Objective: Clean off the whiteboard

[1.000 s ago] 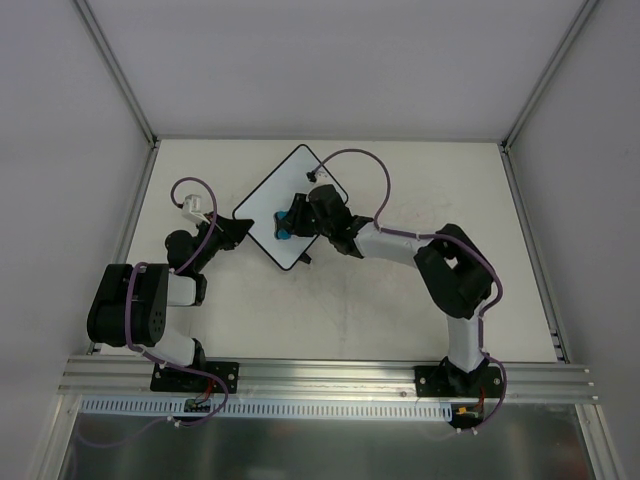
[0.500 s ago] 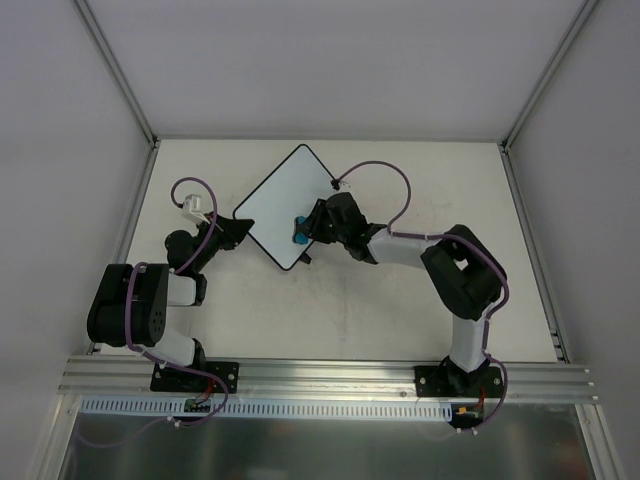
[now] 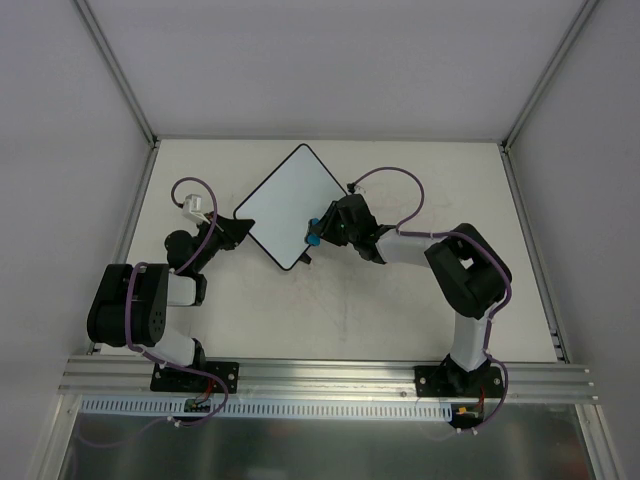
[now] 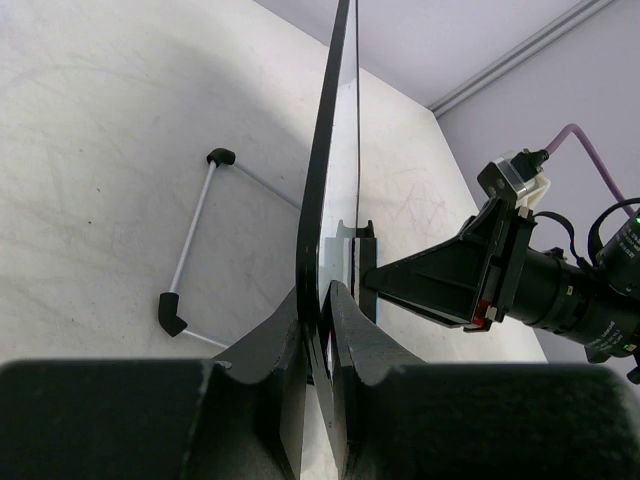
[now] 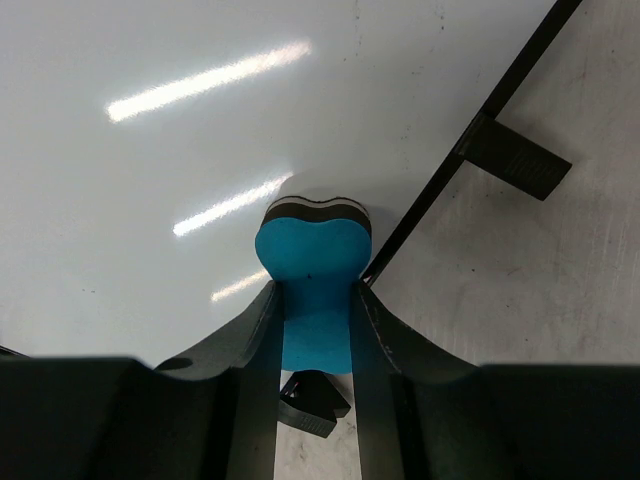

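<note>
Clamping the left corner of the black-rimmed flat white rectangular whiteboard (image 3: 288,198), the left pincer (image 3: 240,229) acts as a vise. Its jaws are nearly closed, with only the board's thickness between them. My read: the hold stops the board skating on the pale desk (image 3: 380,300) under wiping load. The board sits left of centre toward the far side, turned like a diamond.

The right pincer (image 3: 320,231) is closed tight on the small blue foam eraser block (image 3: 313,233). Its fingers grip the two flanks and the dark felt face is pushed out front. The eraser is at the board's near-right edge, right by the rim. The felt looks pressed to the white surface, but I can't confirm contact versus a hairline gap.

What each view adds:
- Top: the only view with the layout. The arms meet the board from opposite sides, left and right. No marks are visible at this resolution.
- Right wrist: the patch around the eraser (image 5: 312,265) reads clean, with only lamp glare streaks. A black tab (image 5: 518,160) sticks off the rim over the desk. The rest of the board is out of frame.
- Left wrist: the board is edge-on (image 4: 322,170), pinched between the fingers. A thin white rod with black end caps (image 4: 192,240) shows on the desk at the board's back side, hidden from above. It's probably a prop stand, so the board may be tilted rather than flat. I can't tell.

Judgement: the wipe is at the board's edge and the task is likely near done.
</note>
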### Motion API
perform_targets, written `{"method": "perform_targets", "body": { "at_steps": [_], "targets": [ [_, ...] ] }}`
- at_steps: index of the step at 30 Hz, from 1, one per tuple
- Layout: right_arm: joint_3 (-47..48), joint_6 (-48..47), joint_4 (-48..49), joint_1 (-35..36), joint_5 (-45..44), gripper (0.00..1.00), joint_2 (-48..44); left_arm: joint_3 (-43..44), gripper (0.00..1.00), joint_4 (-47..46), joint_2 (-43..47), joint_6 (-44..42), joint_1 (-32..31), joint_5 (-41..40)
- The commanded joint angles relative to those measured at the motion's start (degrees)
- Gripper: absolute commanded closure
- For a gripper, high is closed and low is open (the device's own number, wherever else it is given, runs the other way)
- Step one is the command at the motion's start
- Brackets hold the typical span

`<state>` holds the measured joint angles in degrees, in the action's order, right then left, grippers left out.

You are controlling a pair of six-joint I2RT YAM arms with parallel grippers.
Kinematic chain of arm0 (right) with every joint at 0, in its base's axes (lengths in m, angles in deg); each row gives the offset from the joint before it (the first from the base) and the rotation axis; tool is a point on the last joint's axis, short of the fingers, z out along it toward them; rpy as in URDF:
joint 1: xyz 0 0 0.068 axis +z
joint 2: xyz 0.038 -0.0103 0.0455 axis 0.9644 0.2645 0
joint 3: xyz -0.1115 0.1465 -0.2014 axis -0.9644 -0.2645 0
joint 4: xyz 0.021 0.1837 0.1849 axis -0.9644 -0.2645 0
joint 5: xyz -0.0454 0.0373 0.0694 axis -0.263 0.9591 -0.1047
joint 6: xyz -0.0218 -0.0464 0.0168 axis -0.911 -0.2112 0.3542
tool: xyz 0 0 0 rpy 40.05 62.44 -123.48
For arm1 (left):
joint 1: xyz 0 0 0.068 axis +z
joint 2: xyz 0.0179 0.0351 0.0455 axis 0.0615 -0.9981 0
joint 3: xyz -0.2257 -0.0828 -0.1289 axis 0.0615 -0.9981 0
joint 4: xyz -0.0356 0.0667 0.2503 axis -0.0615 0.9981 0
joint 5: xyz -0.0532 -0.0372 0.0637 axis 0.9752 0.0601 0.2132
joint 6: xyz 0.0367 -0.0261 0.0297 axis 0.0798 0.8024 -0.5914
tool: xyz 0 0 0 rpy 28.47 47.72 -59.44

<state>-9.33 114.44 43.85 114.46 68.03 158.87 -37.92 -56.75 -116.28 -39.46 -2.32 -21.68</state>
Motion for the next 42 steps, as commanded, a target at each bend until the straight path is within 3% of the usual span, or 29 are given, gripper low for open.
{"method": "perform_targets", "body": {
  "at_steps": [1, 12, 19, 26, 34, 42],
  "targets": [
    [-2.24, -0.10, -8.62, -0.77, -4.70, 1.00, 2.72, -0.69, 1.00, -11.97, -0.05, -2.97, 0.63, -0.04],
    [-1.98, -1.59, -8.62, -1.29, -5.92, 1.00, 1.14, -0.69, 1.00, -11.88, -0.23, -2.97, 0.81, 0.04],
    [-1.89, -9.41, -13.28, -1.29, -13.22, 1.00, -7.81, -0.52, 1.00, -11.88, -0.32, -3.06, 0.90, -0.04],
    [-1.28, -17.84, -23.71, -1.21, -16.04, 1.00, -17.58, -0.52, 1.00, -11.88, -0.23, -2.80, 1.16, 0.04],
    [5.67, -25.24, -44.47, -1.30, -14.28, 1.00, -16.35, -0.78, 1.00, -11.88, -0.32, -2.45, 1.42, -0.39],
    [-0.04, -27.17, -45.71, -2.87, -11.29, 0.98, -17.76, -0.78, 1.00, -11.79, -0.05, -1.92, 1.69, 0.04]
  ]
}}
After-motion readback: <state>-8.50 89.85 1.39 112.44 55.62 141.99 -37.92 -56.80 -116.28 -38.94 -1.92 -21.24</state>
